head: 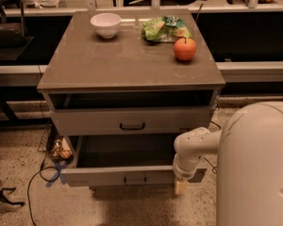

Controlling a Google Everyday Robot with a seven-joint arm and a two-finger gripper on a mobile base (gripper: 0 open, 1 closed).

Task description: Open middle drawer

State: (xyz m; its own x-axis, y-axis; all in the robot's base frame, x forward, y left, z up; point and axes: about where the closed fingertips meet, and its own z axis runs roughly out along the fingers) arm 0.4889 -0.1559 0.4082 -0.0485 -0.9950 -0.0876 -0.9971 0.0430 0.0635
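Most of the middle drawer (99, 176) lies pulled out, and the gripper (181, 186) hangs beside its front's right end; whether open or closed cannot be told.

The middle drawer (108, 175) is a wide grey drawer with a low flat front and a small dark bar handle (134, 179) at its centre. It stands pulled well out of the cabinet (132, 69), level, its plain grey inside open to view. The gripper (181, 186) hangs pointing down at the right end of the drawer's front
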